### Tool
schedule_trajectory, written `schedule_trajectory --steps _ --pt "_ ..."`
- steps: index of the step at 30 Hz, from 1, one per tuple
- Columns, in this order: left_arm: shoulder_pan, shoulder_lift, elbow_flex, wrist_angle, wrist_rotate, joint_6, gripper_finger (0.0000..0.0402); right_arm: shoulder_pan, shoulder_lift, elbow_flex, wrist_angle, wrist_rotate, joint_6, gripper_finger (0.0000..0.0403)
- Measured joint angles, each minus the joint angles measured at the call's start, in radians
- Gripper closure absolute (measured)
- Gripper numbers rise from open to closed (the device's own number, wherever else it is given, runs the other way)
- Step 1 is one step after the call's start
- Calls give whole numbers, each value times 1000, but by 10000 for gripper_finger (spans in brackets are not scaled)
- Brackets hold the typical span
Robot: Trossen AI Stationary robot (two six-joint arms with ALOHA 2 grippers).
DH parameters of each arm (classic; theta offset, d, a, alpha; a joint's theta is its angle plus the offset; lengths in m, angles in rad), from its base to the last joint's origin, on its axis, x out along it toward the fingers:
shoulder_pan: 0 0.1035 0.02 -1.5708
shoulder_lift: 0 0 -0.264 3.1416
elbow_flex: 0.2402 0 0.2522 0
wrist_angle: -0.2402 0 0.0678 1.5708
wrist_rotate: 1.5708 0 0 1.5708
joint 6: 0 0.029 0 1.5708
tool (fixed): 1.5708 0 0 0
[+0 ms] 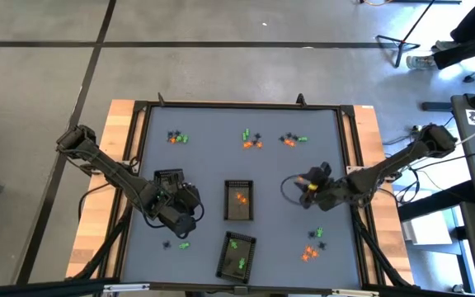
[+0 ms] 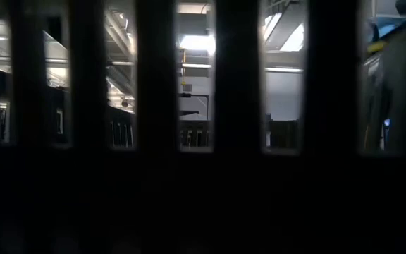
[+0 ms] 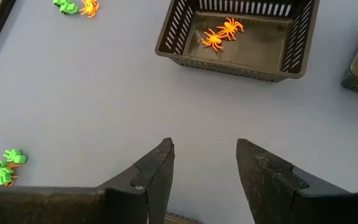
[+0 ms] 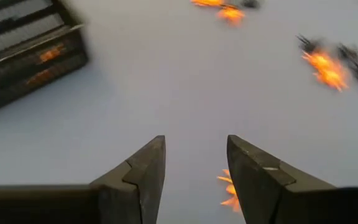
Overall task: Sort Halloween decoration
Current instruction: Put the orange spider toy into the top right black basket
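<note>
Small orange, green and black Halloween decoration pieces lie in clusters on the grey mat: three along the far edge (image 1: 176,138) (image 1: 251,141) (image 1: 293,140), one near right (image 1: 312,247), one near left (image 1: 176,244). The middle tray (image 1: 239,200) holds two orange spiders (image 3: 222,33). The near tray (image 1: 236,254) holds green pieces. My left gripper (image 3: 204,143) (image 1: 195,206) hangs open left of the middle tray, nothing between its fingers. My right gripper (image 4: 194,140) (image 1: 303,183) stands open right of that tray. An orange piece (image 4: 229,186) shows beside one of its fingers. My right gripper has an orange piece (image 4: 227,190) showing at the inner edge of one finger (image 4: 253,174), partly hidden behind it. Whether the finger touches it or it lies on the mat below, I cannot tell. Nothing is pinched between the two fingers.
A third dark tray (image 1: 169,178) sits under my left arm. The mat is framed by a dark rail (image 1: 237,106) with wooden boards on both sides. The low view is blocked by dark upright slats (image 2: 154,127). Bare mat lies between the trays and the far clusters.
</note>
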Motion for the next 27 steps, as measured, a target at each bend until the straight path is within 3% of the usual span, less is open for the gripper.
schedule_trajectory --steps 7,22,27 --pt "0 0 0 1 -21 0 236 -93 -76 -51 1 -62 42 233" --pt "0 0 0 3 -33 0 236 -244 177 -48 19 -208 89 234" --pt "0 0 0 3 -33 0 236 -263 205 -45 22 -218 89 277"
